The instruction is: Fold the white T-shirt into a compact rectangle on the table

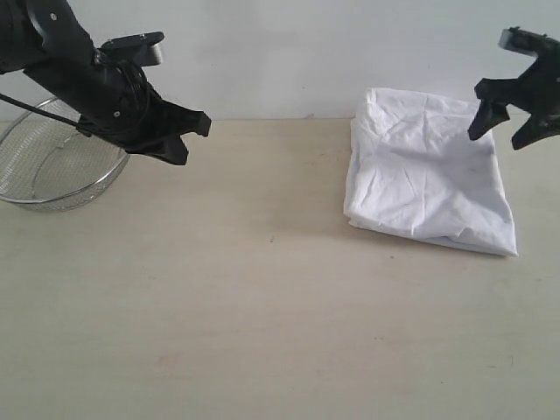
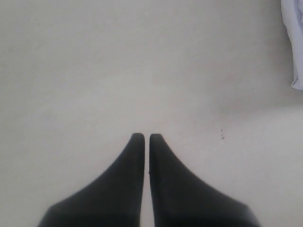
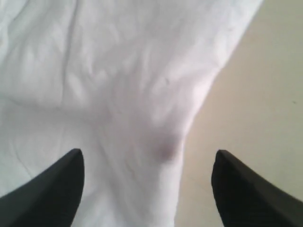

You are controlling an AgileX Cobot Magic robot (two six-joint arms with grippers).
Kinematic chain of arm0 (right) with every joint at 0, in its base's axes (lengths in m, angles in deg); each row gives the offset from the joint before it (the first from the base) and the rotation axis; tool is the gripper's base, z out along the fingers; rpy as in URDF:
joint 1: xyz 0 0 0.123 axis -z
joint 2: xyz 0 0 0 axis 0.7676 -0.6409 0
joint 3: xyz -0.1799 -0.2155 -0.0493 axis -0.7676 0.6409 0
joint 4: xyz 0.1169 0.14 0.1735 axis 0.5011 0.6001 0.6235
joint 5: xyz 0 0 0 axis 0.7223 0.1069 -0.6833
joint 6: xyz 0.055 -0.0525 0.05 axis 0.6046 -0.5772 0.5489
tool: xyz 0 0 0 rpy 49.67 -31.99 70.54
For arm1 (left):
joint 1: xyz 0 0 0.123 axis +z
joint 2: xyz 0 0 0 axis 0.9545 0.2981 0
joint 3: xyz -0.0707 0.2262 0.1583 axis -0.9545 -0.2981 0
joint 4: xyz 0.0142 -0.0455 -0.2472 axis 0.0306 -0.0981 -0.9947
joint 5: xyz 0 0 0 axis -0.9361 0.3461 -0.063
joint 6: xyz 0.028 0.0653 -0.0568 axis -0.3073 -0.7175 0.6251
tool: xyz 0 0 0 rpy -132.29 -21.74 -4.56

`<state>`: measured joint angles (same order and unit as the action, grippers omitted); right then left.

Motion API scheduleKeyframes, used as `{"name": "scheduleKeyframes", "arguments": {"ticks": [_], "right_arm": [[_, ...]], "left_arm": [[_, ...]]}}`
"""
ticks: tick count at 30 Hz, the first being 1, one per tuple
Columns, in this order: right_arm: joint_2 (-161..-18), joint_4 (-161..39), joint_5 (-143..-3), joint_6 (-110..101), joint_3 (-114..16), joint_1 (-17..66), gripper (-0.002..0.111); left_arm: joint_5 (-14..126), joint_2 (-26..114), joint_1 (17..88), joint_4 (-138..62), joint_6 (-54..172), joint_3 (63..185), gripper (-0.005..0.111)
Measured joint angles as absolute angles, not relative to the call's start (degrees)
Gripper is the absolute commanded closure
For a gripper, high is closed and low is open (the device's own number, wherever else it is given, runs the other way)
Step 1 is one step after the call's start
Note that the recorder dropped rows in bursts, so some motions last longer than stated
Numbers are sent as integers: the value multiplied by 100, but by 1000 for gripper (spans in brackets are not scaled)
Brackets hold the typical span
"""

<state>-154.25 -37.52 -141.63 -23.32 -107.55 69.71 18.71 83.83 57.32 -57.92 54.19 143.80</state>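
Observation:
The white T-shirt (image 1: 426,172) lies folded into a wrinkled rectangle on the table (image 1: 219,297), at the right of the exterior view. No lettering shows on it. My right gripper (image 1: 503,129) hangs open above the shirt's far right corner, holding nothing; in the right wrist view its fingers stand wide apart over the white cloth (image 3: 109,85) and the shirt's edge. My left gripper (image 1: 194,140) is shut and empty above the table's far left; its wrist view shows the two closed fingers (image 2: 137,179) over bare tabletop, with a sliver of the shirt (image 2: 294,42) at the frame's edge.
A steel mesh bowl (image 1: 48,166) sits at the far left of the table, partly behind the left arm. A pale wall runs behind the table's back edge.

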Motion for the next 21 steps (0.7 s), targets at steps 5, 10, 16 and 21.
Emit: {"name": "scheduleKeyframes", "arguments": {"ticks": [5,10,16,21], "right_arm": [[-15008,-3596,-14185,-2258,-9878,7280,41],[-14559,-2973,-14226,-2501,-8416,7290,41],[-13727,-2405,-13654,-3012,-6775,7290,41],[-13501,-2341,-13010,-3332,-5991,7290,41]], "left_arm": [[1849,8383,5732,-5816,5419,14380,102],[1672,8353,5732,-5869,5378,14372,102],[1588,8213,5732,-5869,5323,14372,102],[1567,8191,5732,-5869,5323,14372,102]]}}
